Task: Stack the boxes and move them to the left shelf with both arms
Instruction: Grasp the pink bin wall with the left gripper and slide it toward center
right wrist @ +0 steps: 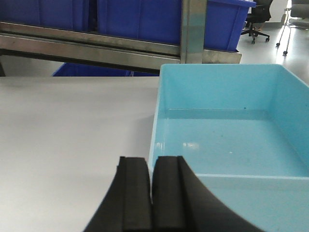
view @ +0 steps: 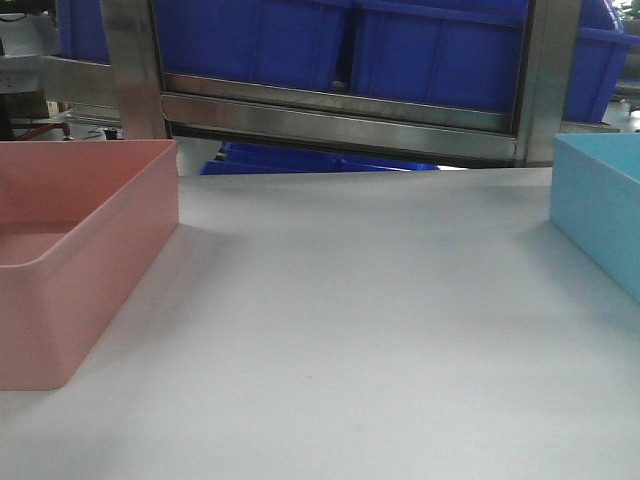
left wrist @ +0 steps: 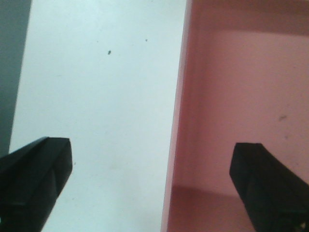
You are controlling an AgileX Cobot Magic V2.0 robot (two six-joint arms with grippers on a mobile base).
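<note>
Our left gripper [left wrist: 152,162] straddles the pink tub [left wrist: 251,72] wall, fingers apart, by the left edge of the table [left wrist: 96,96]. Our right gripper [right wrist: 152,193] is pinched together beside the blue tub [right wrist: 217,92].

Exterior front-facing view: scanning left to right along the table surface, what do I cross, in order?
Salmon pink rectangular plastic tub at the left edge → bare stretch of flat grey-white tabletop → light sky-blue rectangular plastic tub, cut off by the right edge.

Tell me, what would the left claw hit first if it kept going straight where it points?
Likely the pink box: the open left gripper straddles its side wall, one finger over the table, the other over the box's inside. Depth is hard to judge.
</note>
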